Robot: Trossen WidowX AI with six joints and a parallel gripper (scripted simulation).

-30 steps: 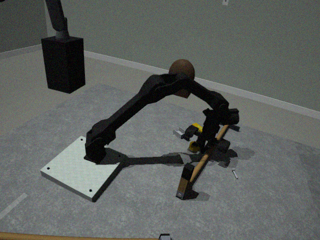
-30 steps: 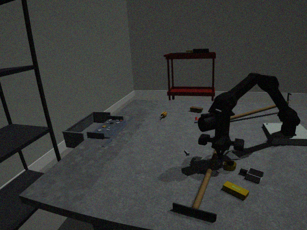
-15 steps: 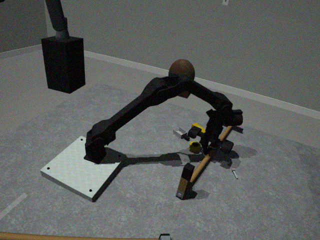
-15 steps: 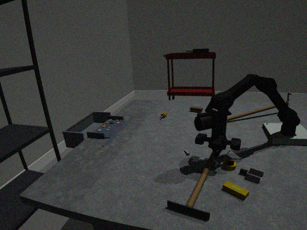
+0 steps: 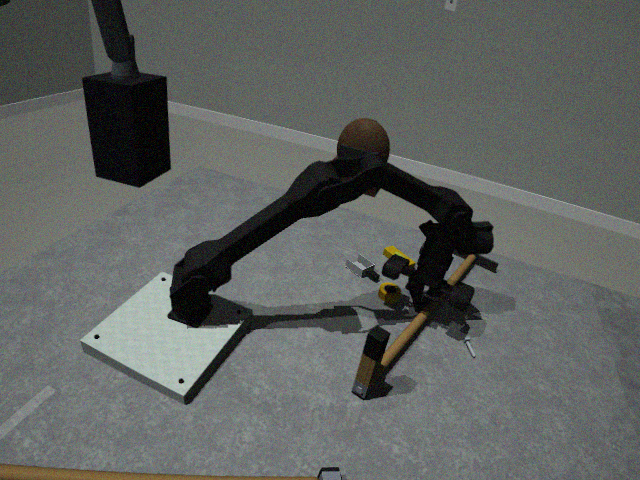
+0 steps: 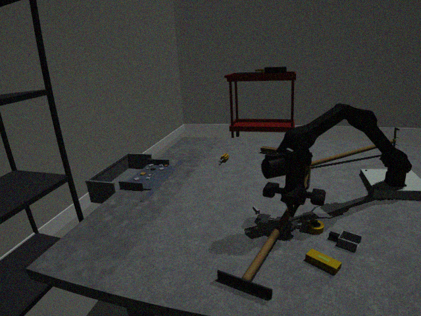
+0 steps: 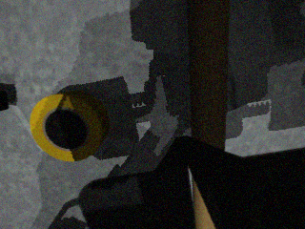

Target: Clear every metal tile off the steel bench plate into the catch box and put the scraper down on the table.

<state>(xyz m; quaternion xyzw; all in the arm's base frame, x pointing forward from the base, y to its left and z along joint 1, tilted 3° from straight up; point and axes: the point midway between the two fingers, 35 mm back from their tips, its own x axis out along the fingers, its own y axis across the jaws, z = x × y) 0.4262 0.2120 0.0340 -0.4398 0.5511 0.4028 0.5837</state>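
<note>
Both fingers (image 5: 421,299) (image 6: 289,207) held together on nothing; had the long scraper (image 5: 408,334) (image 6: 262,257) (image 7: 209,72) slanting lengthwise close beside the gripper (image 5: 422,305) (image 6: 289,210) (image 7: 185,150).

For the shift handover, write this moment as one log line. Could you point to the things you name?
gripper (image 5: 431,304) (image 6: 291,212) (image 7: 182,142): shut, near scraper (image 5: 405,335) (image 6: 262,255) (image 7: 208,72) handle | tiles (image 6: 143,174): several on plate (image 6: 158,177) | contact with handle: unclear

Looks dim all over, with soft shadows. From above, shows grey walls (image 5: 258,62) (image 6: 118,68) with a pale skirting (image 5: 516,192) (image 6: 163,141), plus a small white plate (image 5: 450,4) at one o'clock. Has beige floor (image 5: 31,129) (image 6: 62,302) beyond the mottled grey bench (image 5: 289,423) (image 6: 163,245). From the exterior view, shows a red two-tier cart (image 6: 260,76) between one and two o'clock and a dark rack (image 6: 56,118) at nine.
</note>
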